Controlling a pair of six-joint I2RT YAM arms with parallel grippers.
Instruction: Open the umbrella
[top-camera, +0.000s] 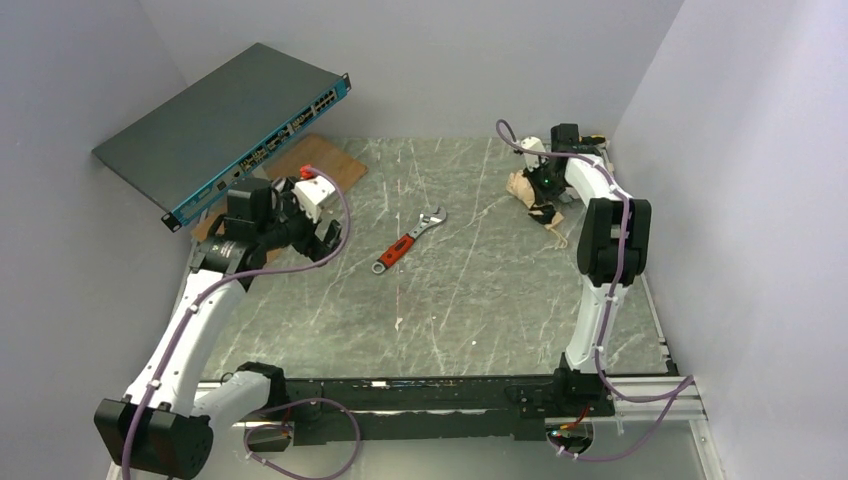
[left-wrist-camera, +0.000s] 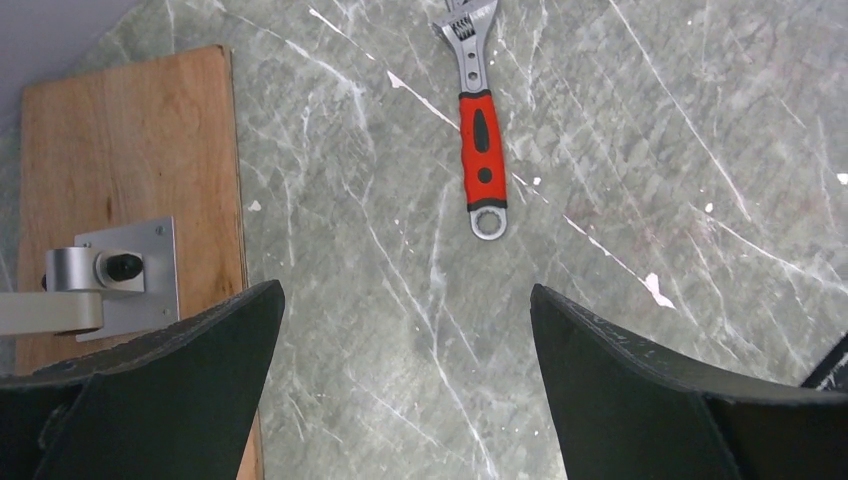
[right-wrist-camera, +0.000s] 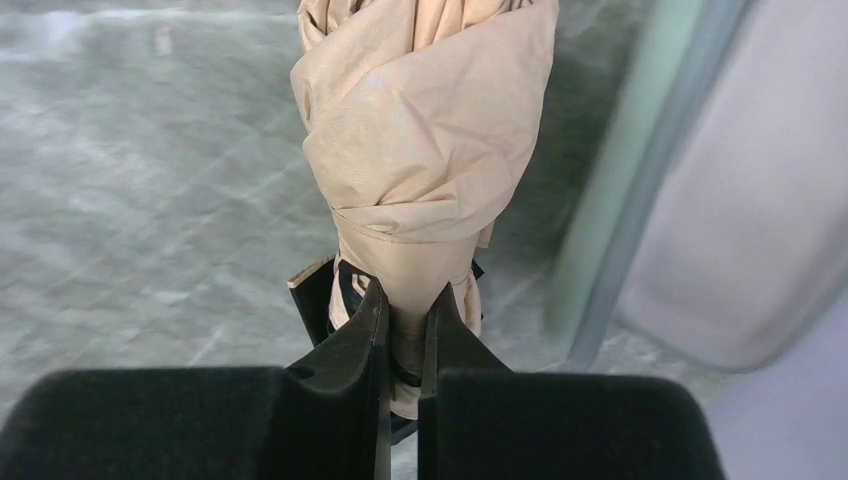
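My right fingers (right-wrist-camera: 365, 345) are clamped on the narrow end of the folded umbrella (right-wrist-camera: 430, 130), which is held just off the surface (top-camera: 480, 290) well right of the wrench (top-camera: 408, 240) and farther back. My left fingers (left-wrist-camera: 200, 350) gape wide, holding nothing, left of the wrench.

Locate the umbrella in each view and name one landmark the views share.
Top external: the umbrella, far right, upper half.
Left wrist: not in it.
Right wrist: upper centre, its lower end pinched by the right gripper.
Shared landmark: the grey veined tabletop.
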